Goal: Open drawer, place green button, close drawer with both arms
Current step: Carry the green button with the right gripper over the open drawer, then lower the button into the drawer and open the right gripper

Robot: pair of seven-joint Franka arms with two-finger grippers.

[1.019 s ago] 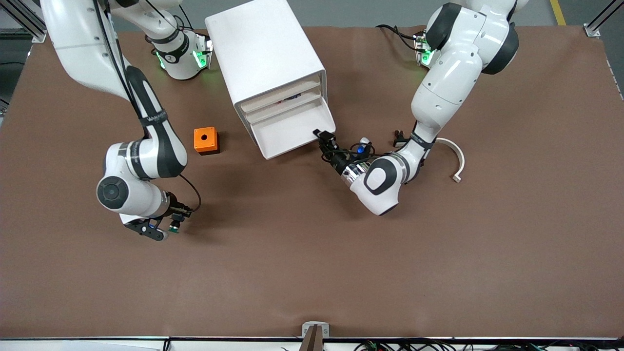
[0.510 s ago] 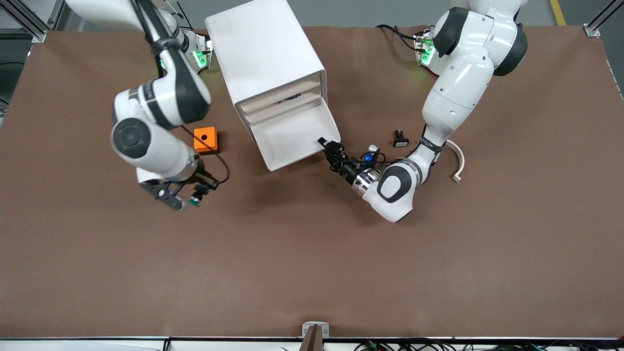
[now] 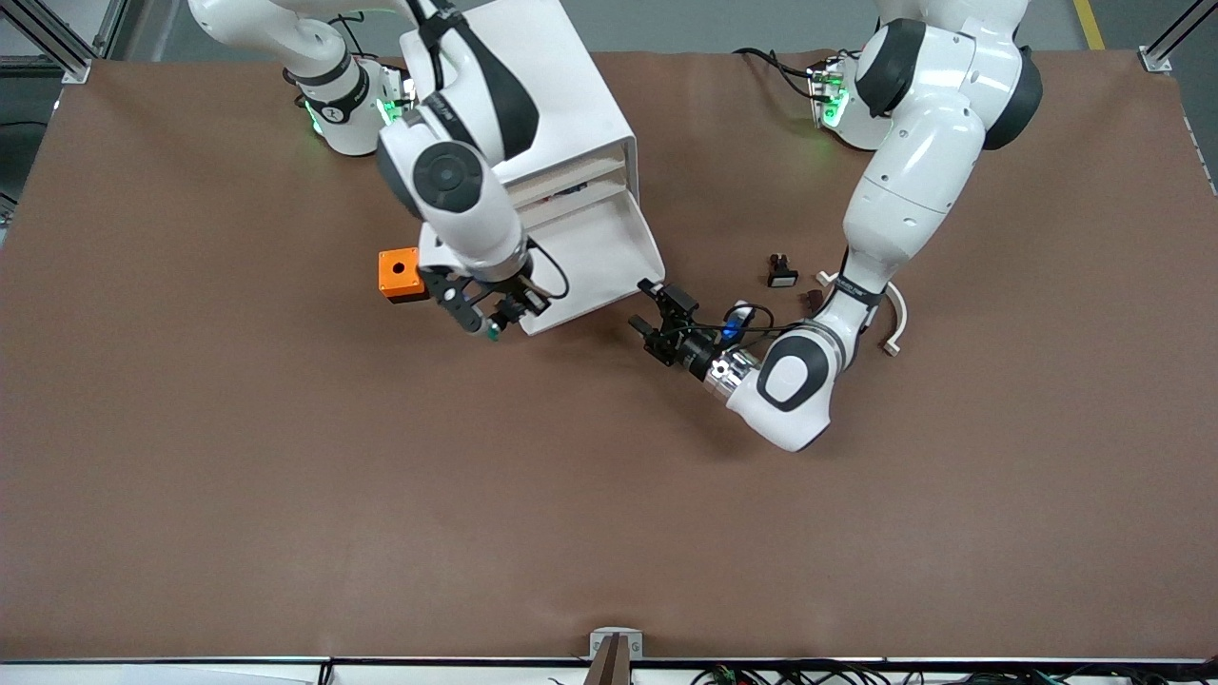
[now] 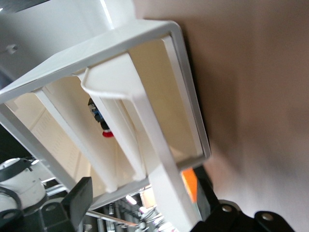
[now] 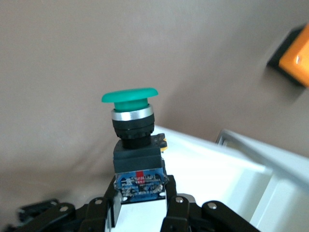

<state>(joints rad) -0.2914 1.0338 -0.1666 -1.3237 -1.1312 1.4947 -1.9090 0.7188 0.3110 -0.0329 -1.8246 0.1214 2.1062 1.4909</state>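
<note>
Here the right gripper (image 3: 483,319) clamps the button (image 5: 131,129) over the open drawer's (image 3: 595,249) front edge; the left gripper (image 3: 653,311), fingers apart, hovers empty just beside the drawer.

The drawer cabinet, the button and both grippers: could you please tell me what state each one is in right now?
Drawer: pulled out, nothing seen in it.
Upper fronts: not pulled out like the drawer.
Button: held upside down in the air, green cap away from the fingers.
Right gripper: shut on the button, over the drawer's front corner.
Left gripper: open, holding nothing, beside the drawer front.
Orange box: resting on the table.
</note>
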